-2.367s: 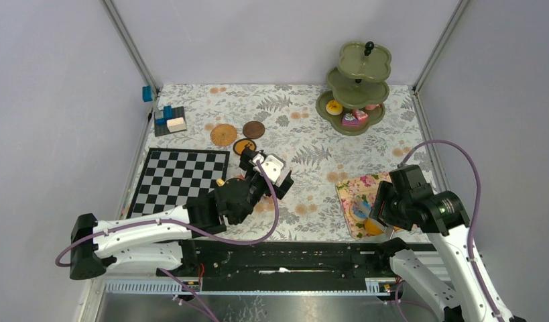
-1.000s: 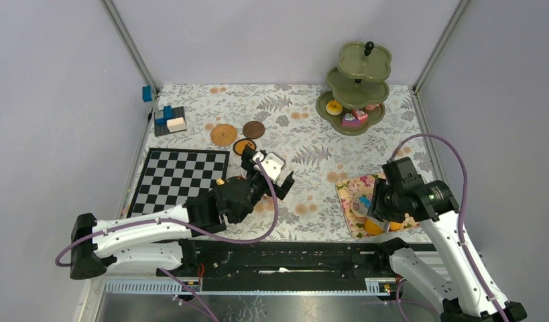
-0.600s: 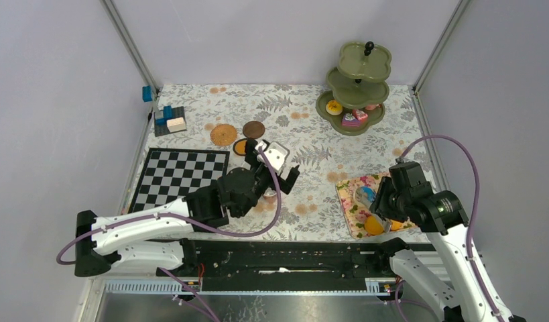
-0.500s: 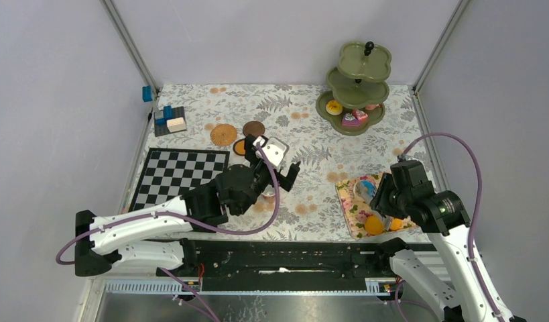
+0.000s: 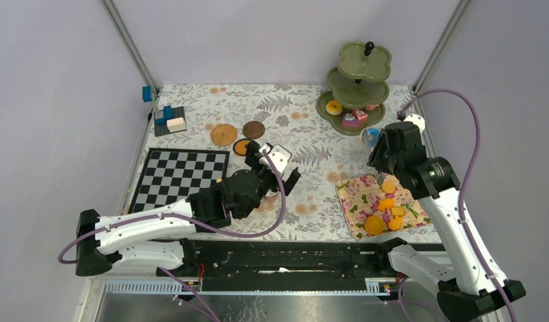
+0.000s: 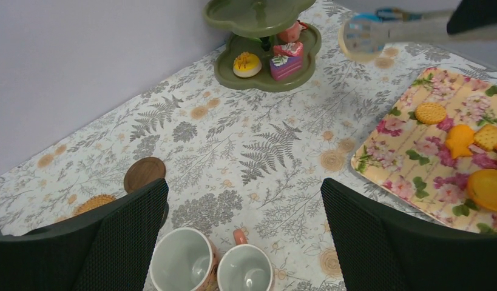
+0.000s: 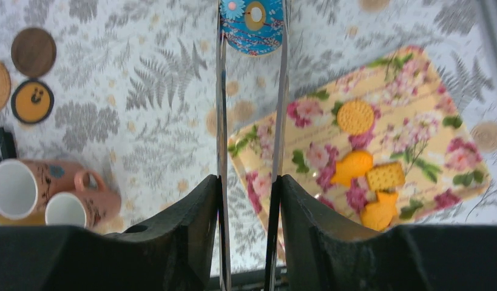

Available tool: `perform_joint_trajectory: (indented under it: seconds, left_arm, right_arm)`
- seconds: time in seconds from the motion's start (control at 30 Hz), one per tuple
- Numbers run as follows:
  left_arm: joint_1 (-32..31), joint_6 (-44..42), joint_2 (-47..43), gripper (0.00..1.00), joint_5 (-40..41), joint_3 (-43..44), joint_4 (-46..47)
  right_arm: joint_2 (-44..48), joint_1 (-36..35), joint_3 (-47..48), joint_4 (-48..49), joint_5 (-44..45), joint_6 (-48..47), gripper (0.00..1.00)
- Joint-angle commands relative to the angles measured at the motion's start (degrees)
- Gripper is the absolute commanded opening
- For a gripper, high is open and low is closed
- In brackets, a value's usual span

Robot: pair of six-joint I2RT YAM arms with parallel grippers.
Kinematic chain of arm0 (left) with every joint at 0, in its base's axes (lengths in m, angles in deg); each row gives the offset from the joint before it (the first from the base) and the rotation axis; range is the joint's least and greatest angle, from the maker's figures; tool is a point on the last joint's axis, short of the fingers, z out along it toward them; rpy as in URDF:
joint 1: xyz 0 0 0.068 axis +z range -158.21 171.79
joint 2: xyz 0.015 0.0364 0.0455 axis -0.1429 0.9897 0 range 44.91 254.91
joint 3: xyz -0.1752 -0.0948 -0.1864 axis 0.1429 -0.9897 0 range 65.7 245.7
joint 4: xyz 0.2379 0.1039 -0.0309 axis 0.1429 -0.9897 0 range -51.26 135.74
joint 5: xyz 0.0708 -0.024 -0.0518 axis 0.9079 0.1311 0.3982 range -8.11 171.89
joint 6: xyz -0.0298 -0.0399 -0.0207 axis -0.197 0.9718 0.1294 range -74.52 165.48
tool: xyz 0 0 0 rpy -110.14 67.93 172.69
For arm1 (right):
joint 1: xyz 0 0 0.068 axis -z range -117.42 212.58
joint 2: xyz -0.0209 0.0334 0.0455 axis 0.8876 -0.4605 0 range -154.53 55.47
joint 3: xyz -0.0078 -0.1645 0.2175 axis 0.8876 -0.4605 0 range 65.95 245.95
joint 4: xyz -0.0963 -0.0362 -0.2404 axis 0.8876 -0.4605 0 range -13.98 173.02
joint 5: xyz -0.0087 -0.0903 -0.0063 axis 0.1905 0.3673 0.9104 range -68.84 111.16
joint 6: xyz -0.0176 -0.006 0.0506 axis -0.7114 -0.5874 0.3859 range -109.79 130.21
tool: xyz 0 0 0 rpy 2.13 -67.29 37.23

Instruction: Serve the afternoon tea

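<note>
Over by the olive-green three-tier stand [image 5: 325, 107], right gripper [image 7: 249, 182] clamps metal tongs [image 7: 221, 109] pinching a blue patterned donut [image 7: 253, 24] — mid-delivery, I'd say. Next: ease it onto a tier, release. Left gripper [image 6: 243, 194] spread above pinkish mugs [image 6: 182, 260].

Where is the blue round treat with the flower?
The blue treat is on the right in the top view, pinched in the metal tongs held by the right tool, beside the bottom tier of the green stand and beyond the flowery tray.
</note>
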Motion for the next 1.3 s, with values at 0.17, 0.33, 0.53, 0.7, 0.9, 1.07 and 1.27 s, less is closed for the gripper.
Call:
perform_joint_trajectory:
  seconds: [0.17, 0.33, 0.53, 0.7, 0.9, 1.07, 1.27]
  left_arm:
    - [0.26, -2.96, -3.33, 0.99, 3.39, -3.46, 6.12]
    - [0.27, -2.38, -3.97, 0.99, 2.61, -3.74, 6.08]
    - [0.27, -1.68, -3.96, 0.99, 1.75, -3.57, 5.77]
    - [0.27, -2.00, -3.97, 0.99, 2.07, -3.70, 6.04]
    - [0.50, -2.81, -3.95, 0.99, 2.80, -3.99, 6.40]
    - [1.04, -2.72, -3.99, 0.99, 2.54, -4.09, 6.43]
    - [1.48, -2.64, -3.99, 0.99, 2.45, -4.10, 6.22]
  right_arm:
    - [-10.78, 3.78, 8.74, 14.14, 7.60, -8.95, 0.41]
    - [-16.03, 11.16, 8.17, 25.69, -1.64, -10.42, 0.41]
    - [-24.15, 14.72, 10.40, 32.89, -3.26, -12.29, 0.41]
    - [-30.10, 17.71, 13.89, 34.70, -3.85, -12.90, 0.41]
    - [-33.99, 18.66, 16.91, 36.08, -4.92, -13.36, 0.41]
    - [-36.39, 18.75, 17.92, 37.16, -6.36, -13.25, 0.42]
    - [-40.41, 18.91, 20.37, 37.39, -7.48, -14.03, 0.50]
